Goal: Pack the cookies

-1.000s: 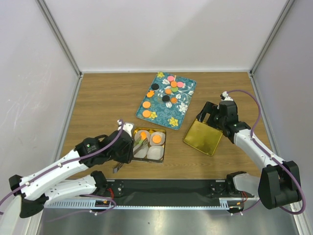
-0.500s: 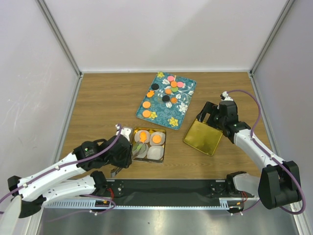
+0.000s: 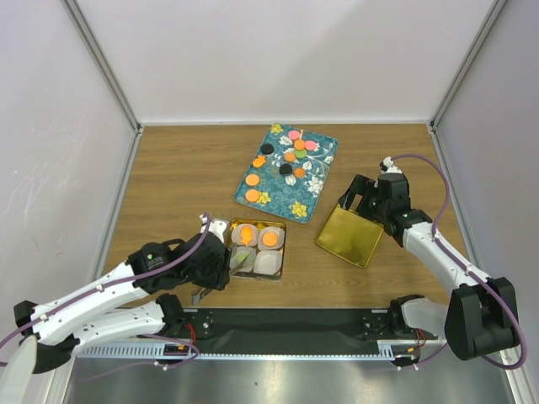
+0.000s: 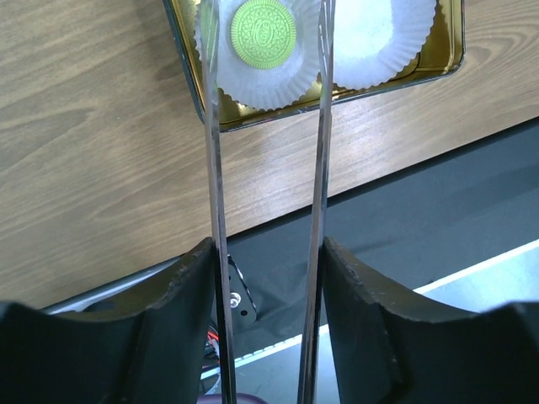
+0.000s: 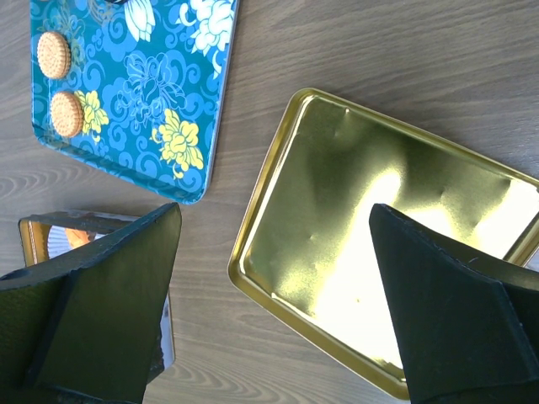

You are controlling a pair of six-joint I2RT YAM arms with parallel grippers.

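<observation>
The cookies (image 3: 290,156) lie as small orange, pink, black and green discs on the teal flowered tray (image 3: 313,185). The gold tin (image 3: 258,222) holds white paper cups, two with orange cookies (image 3: 269,239). My left gripper (image 3: 217,263) holds metal tongs (image 4: 215,168) at the tin's near-left corner. In the left wrist view my left gripper (image 4: 268,252) points the tongs over the tin (image 4: 189,76). Their arms stand apart either side of a green cookie (image 4: 263,32) lying in a cup; the tips are out of frame. My right gripper (image 3: 358,198) is open and empty over the gold lid (image 3: 349,236).
An empty paper cup (image 4: 379,34) sits beside the green one. In the right wrist view my right gripper (image 5: 274,244) spans the lid's (image 5: 379,219) left edge, with the tray's corner (image 5: 143,101) and two orange cookies (image 5: 52,54) beyond. White walls enclose the table.
My left gripper has opened wider with the tongs still over the tin. The right arm has not moved.
</observation>
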